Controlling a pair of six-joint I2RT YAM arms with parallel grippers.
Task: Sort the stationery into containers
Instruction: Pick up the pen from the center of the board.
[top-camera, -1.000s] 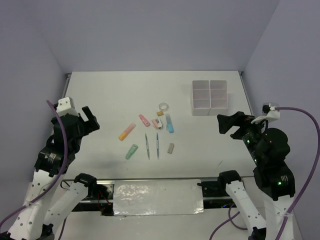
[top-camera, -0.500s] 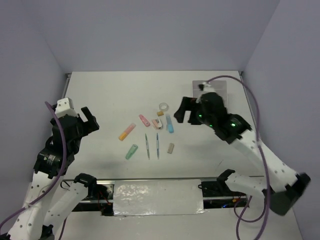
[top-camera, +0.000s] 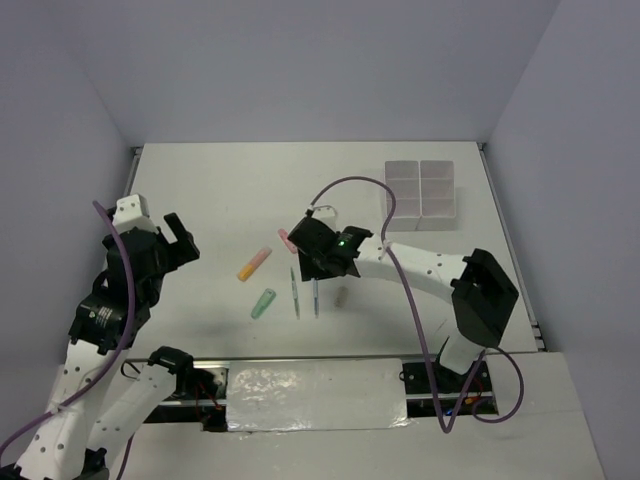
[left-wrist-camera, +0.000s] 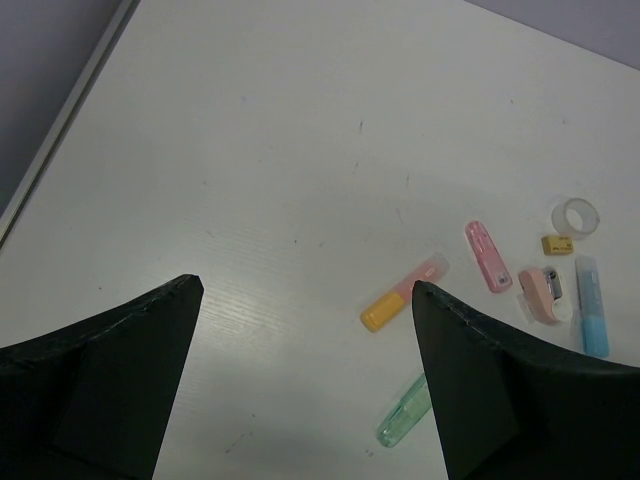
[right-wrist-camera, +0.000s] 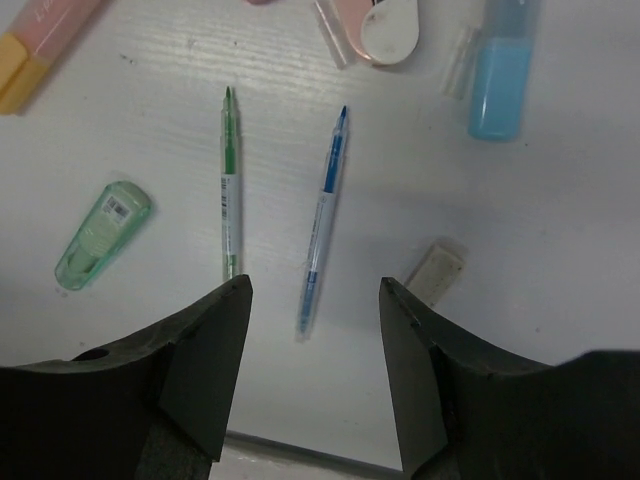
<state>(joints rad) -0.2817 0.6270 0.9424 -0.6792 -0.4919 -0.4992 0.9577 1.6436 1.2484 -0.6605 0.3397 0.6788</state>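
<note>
The stationery lies loose mid-table: an orange stick (top-camera: 254, 263), a green stick (top-camera: 263, 303), a green pen (top-camera: 294, 293), a blue pen (top-camera: 316, 295) and a tan block (top-camera: 342, 296). My right gripper (top-camera: 312, 262) hovers open over them. In the right wrist view its jaws (right-wrist-camera: 315, 285) stand wide just above the lower end of the blue pen (right-wrist-camera: 323, 215), with the green pen (right-wrist-camera: 230, 200) to its left and the tan block (right-wrist-camera: 435, 270) to its right. My left gripper (top-camera: 185, 238) is open and empty at the left. The divided white container (top-camera: 420, 194) stands at the back right.
The left wrist view shows a pink stick (left-wrist-camera: 487, 256), a pink-and-white piece (left-wrist-camera: 543, 294), a blue stick (left-wrist-camera: 592, 318), a small yellow block (left-wrist-camera: 557, 244) and the tape ring (left-wrist-camera: 577, 214). The right arm hides most of these from above. The table's left edge (top-camera: 132, 180) is near my left arm.
My right arm has swung from the right side of the table to the middle and lowered over the pens. The left arm has not moved. No stationery has moved.
</note>
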